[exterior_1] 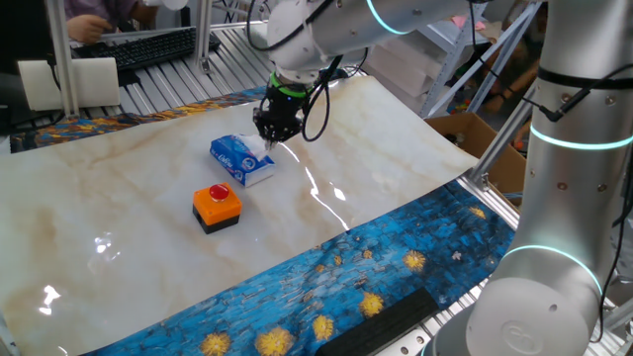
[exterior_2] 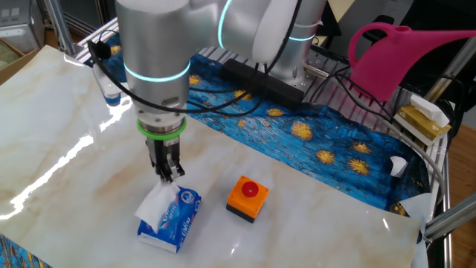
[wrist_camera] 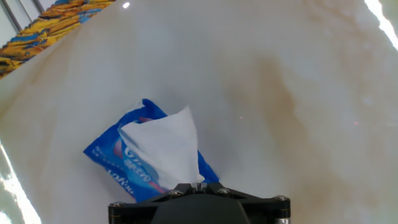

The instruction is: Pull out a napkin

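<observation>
One napkin (exterior_2: 158, 201) stood partly drawn from the blue tissue pack (exterior_2: 172, 223) on my marble table (exterior_2: 67, 141), its peaked corner pinched in the closed jaws of the gripper (exterior_2: 167, 175), which hung directly above the pack. From the hand view, the sheet ran straight up into the fingers, so I judged a vertical lift would free it.
</observation>
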Robot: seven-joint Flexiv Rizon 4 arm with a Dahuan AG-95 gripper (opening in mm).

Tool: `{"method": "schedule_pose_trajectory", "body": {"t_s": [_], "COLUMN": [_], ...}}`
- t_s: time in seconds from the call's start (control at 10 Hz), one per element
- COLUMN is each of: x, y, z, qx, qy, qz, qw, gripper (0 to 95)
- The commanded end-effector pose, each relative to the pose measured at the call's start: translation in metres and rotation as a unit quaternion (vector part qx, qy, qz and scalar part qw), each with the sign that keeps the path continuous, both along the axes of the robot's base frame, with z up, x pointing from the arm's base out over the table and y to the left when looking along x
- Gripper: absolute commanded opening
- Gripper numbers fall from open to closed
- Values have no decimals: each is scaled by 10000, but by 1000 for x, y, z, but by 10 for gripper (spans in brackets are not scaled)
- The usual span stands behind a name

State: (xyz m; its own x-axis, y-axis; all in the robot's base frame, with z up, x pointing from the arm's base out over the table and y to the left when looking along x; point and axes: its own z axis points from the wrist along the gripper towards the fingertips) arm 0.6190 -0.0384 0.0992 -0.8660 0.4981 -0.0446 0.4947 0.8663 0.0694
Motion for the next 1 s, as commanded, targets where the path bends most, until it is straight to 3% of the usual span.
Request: {"method": "schedule_pose_trajectory", "body": {"t_s": [0.1, 0.2, 0.3, 0.8, 1.0], "x": [2, 2, 2, 8, 7], "y": [-5, -10, -14, -33, -34], "z": [16, 34, 45, 77, 86], "qx": [-49, -22, -8, 3, -34], "qy": [134, 310, 351, 531, 570], "qz": [5, 44, 82, 199, 237], "qw": [9999, 9995, 9994, 9984, 9981], "gripper": [0, 0, 0, 0, 0]}}
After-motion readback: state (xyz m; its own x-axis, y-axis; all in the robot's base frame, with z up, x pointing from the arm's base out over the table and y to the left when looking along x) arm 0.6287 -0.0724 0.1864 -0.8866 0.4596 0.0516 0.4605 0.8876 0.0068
